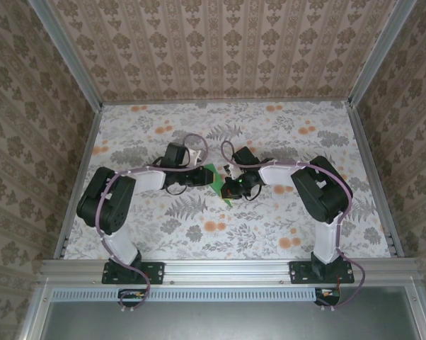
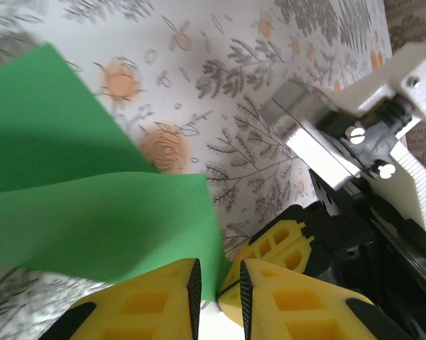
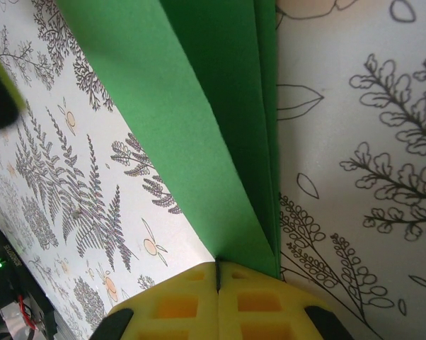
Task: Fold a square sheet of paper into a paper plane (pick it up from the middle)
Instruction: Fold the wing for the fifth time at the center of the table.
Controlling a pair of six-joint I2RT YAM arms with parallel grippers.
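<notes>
The green sheet of paper is partly folded and resting on the flowered table between the two arms. My right gripper is shut on it. Several folded layers of paper fan out from the closed seam of its yellow fingers. My left gripper faces it from the left, its jaws a narrow gap apart. A lower corner of the paper dips into that gap, and I see no pinch. The right gripper's yellow fingers sit just beyond the left fingertips.
Patterned walls and metal rails enclose the table on three sides. The arm bases are bolted to the near rail. Both arms bend inward, so their elbows take up the left and right of the middle area.
</notes>
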